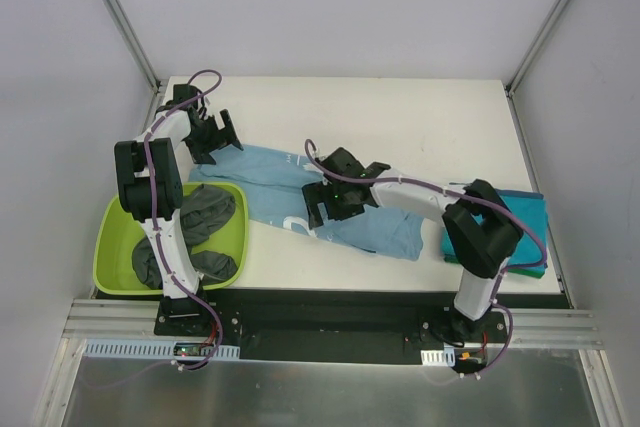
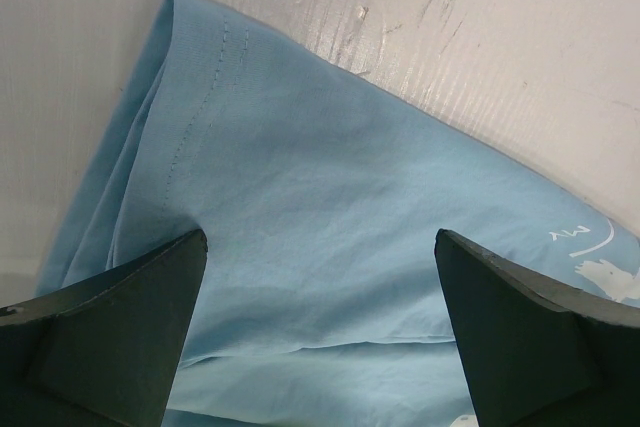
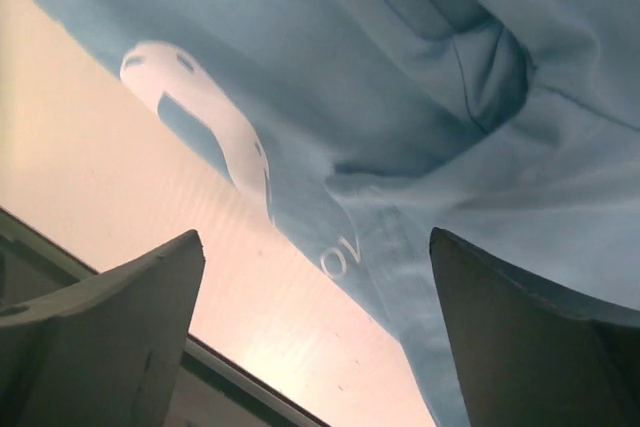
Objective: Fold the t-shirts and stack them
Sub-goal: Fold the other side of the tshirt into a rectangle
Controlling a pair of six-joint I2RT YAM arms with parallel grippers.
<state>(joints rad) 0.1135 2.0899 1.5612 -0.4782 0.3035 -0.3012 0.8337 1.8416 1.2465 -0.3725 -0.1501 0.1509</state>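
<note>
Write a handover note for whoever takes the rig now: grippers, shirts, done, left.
Left gripper: open, holding nothing, over the light blue t-shirt at its end nearest the tub.
Right gripper: open, holding nothing, over the same shirt's near edge.
Done: teal t-shirt lies folded at the table's right edge.
Left: the blue shirt lies part-folded mid-table; dark grey t-shirts sit in the lime-green tub.

Teal t-shirt (image 1: 530, 217) half hidden behind right arm (image 1: 484, 234)
</note>
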